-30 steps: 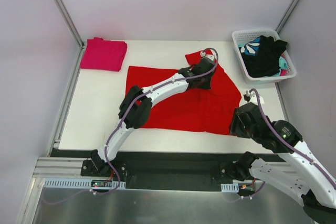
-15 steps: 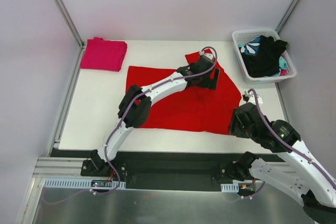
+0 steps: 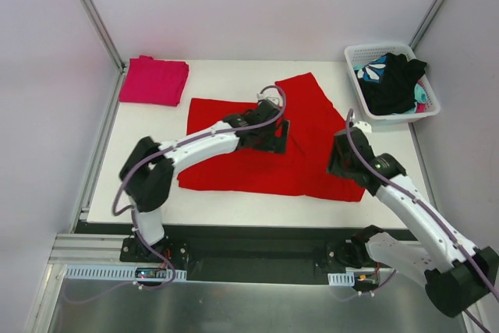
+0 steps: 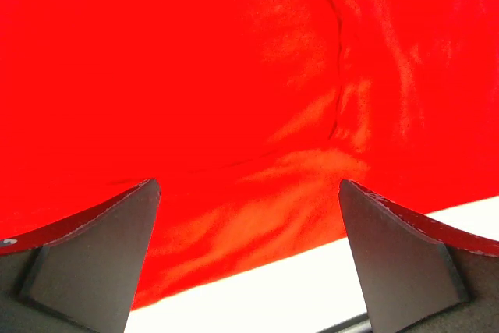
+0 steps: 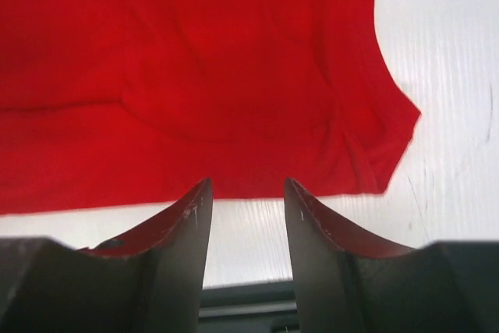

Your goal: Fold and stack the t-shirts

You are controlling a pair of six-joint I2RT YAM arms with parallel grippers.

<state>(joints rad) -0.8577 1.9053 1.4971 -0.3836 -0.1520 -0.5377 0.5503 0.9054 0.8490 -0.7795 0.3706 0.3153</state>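
Top view: red t-shirt (image 3: 234, 169) spread mid-table. Folded pink t-shirt (image 3: 153, 80) at 10 o'clock, basket (image 3: 355, 56) at 2.

Left wrist: left gripper (image 4: 245, 185) splayed wide, empty, over wrinkled red cloth.

Right wrist: right gripper (image 5: 247, 181) parted, empty, above the near hem.

Risk: low fingers could drag the cloth and spoil the lay.

Since a second ago: left claw has let go and backed toward 9; right arm has moved in.

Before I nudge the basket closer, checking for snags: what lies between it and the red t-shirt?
Bare white table, shown in the top view, separates basket and red t-shirt; the right arm crosses its near end.
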